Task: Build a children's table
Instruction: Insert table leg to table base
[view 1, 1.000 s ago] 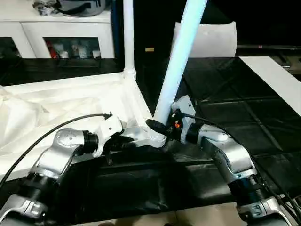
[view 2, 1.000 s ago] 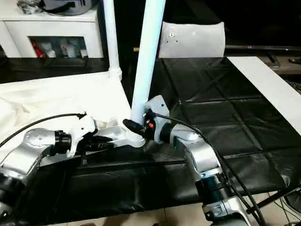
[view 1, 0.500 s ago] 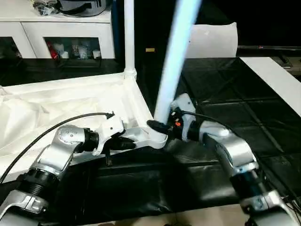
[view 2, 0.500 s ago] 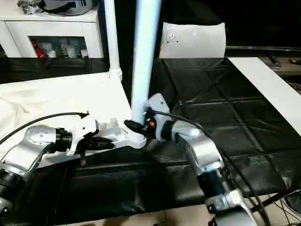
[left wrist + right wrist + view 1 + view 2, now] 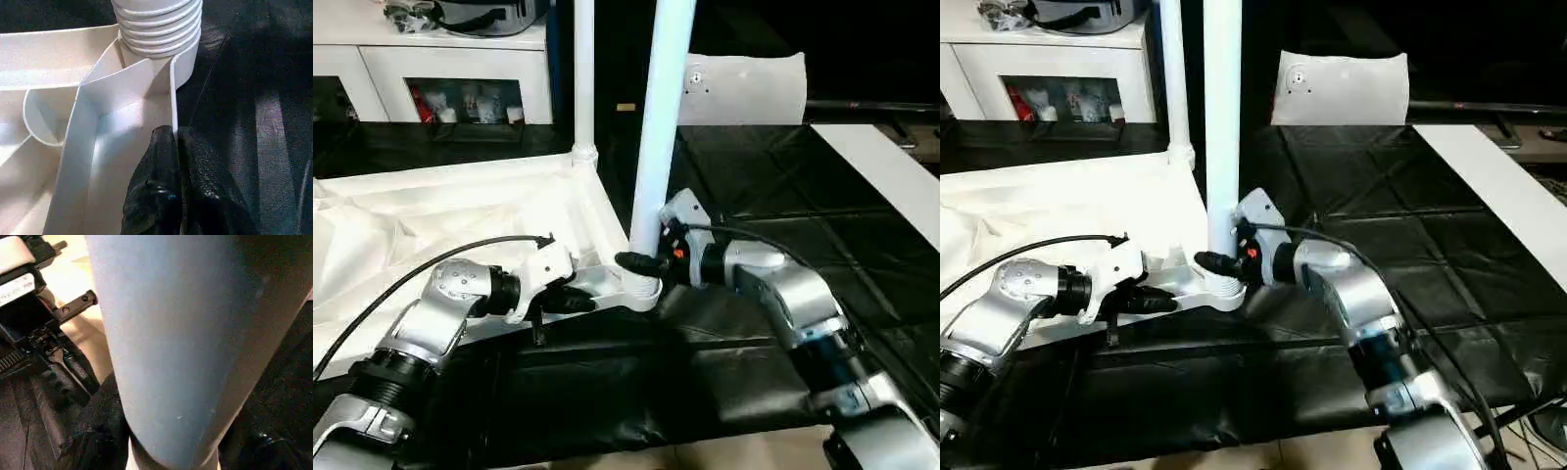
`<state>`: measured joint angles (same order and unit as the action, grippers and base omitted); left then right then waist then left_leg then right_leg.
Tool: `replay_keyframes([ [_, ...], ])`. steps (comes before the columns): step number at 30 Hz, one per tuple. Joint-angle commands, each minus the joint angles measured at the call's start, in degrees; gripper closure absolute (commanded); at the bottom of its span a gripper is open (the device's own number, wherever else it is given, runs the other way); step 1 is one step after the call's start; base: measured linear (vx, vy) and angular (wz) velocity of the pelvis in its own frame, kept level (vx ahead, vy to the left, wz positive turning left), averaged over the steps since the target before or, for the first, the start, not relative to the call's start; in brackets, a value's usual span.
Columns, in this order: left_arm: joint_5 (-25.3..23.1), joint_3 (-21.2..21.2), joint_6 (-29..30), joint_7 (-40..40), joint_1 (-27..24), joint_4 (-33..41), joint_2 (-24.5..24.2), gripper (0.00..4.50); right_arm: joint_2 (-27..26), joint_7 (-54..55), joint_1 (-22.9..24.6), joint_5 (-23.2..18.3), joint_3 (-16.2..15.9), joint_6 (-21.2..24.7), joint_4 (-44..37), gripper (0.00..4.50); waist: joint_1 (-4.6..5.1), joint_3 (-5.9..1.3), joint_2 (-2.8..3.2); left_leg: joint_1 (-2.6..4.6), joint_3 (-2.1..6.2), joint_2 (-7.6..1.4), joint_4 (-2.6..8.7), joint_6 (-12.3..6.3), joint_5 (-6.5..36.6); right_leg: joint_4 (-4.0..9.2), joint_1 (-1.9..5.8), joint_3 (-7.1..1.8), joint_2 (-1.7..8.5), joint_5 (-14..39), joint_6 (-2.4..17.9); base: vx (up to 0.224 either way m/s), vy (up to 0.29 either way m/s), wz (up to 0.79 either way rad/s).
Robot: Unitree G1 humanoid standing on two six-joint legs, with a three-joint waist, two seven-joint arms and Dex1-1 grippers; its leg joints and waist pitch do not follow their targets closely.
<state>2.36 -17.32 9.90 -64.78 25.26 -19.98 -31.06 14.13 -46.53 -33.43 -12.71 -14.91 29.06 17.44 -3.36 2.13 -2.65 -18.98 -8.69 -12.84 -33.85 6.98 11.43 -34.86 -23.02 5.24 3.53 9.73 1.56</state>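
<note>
At near corner socket (image 5: 641, 290), right end effector (image 5: 644, 264) grips upright leg (image 5: 658, 147), left end effector (image 5: 177, 147) pinches tabletop rim (image 5: 173, 98).

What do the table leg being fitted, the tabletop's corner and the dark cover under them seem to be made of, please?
Leg: probably smooth, slightly glossy white plastic; ridged threads at its base.
Tabletop corner: looks like moulded white plastic; thin ribs, soft sheen.
Cover: black sheet, likely plastic film; creases and shiny highlights.

White cabinet (image 5: 460, 69), black work surface (image 5: 783, 196)
</note>
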Motion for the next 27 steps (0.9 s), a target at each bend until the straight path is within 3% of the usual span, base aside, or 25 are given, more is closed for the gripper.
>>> replay_keyframes([
  [1, -1.77, -2.4, -0.75, -0.51, -0.76, 0.11, -0.04, 4.5, 0.8, 0.3, 1.5, 1.77, -0.72, 1.47, 3.42, 2.61, 0.0, -2.7, 1.0, -0.3, -0.47, -0.18, 4.33, 0.63, 14.17, 4.99, 2.72, -3.01, 3.87, 23.0, 5.75, 0.0, 0.0, 0.0],
  [6, -0.46, -0.91, 3.46, 1.05, -1.09, 0.6, 0.7, 4.5, 0.6, 0.3, 2.59, 0.57, 0.21, 1.46, 1.39, 2.61, -0.16, -2.55, 0.92, -0.16, -0.51, -0.11, 4.36, 0.63, 15.47, 5.3, 2.52, -2.86, 3.83, 25.5, 5.2, 0.0, 0.0, 0.0],
  [7, 0.2, -0.72, 4.64, 0.68, -1.32, 1.02, 0.88, 4.5, 0.49, 0.5, 3.31, 0.55, 0.18, 1.25, 1.01, 2.61, -0.16, -2.58, 1.18, -0.18, -0.43, -0.11, 4.4, 0.71, 15.5, 5.25, 2.57, -2.85, 3.86, 25.58, 5.09, 0.0, 0.0, 0.0],
  [8, 0.29, -0.68, 4.81, 0.63, -1.35, 1.08, 0.92, 4.06, 0.47, 0.53, 3.4, 0.54, 0.17, 1.22, 0.96, 2.61, -0.07, -2.53, 1.02, -0.18, -0.44, -0.06, 4.39, 0.62, 15.86, 5.46, 2.5, -2.8, 3.82, 26.25, 4.75, 0.0, 0.0, 0.0],
  [14, -0.82, -1.2, 4.0, 2.25, -0.89, 0.32, 2.07, 3.52, -0.02, 1.16, 5.6, 0.37, 0.61, 1.27, -0.93, 2.61, -0.06, -2.59, 1.27, -0.15, -0.41, -0.05, 4.41, 0.44, 16.08, 5.53, 2.45, -2.78, 3.73, 25.37, 4.98, 0.0, 0.0, 0.0],
  [15, -1.24, -1.41, 4.01, 2.4, -0.71, 0.13, 2.1, 3.48, -0.06, 1.26, 5.85, 0.4, 0.7, 1.38, -1.27, 2.61, -0.09, -2.58, 1.65, -0.13, -0.36, -0.01, 4.44, 0.51, 16.44, 5.51, 2.45, -2.74, 3.7, 25.88, 4.84, 0.0, 0.0, 0.0],
  [16, -1.58, -1.68, 3.79, 2.26, -0.6, 0.0, 2.0, 3.48, -0.04, 1.31, 5.98, 0.44, 0.73, 1.38, -1.43, 2.61, -0.02, -2.56, 1.42, -0.16, -0.37, 0.03, 4.42, 0.41, 16.82, 5.72, 2.43, -2.7, 3.73, 26.68, 4.52, 0.0, 0.0, 0.0],
  [24, -1.6, -1.38, 3.05, 1.74, 0.42, -1.37, 2.46, 3.47, 0.1, 1.85, 7.01, 0.38, 0.96, 1.67, -2.87, 2.61, 0.03, -2.52, 1.84, -0.07, -0.31, 0.15, 4.38, 0.09, 17.53, 6.23, 2.23, -2.55, 3.72, 29.08, 3.43, 0.0, 0.0, 0.0],
  [27, -2.15, -1.98, 3.14, 0.79, 0.32, -1.73, 1.83, 3.83, 0.11, 1.99, 7.21, 0.5, 0.91, 1.6, -3.16, 2.61, 0.03, -2.52, 1.94, -0.1, -0.24, 0.13, 4.47, 0.07, 17.77, 6.21, 2.23, -2.52, 3.72, 29.18, 3.37, 0.0, 0.0, 0.0],
])
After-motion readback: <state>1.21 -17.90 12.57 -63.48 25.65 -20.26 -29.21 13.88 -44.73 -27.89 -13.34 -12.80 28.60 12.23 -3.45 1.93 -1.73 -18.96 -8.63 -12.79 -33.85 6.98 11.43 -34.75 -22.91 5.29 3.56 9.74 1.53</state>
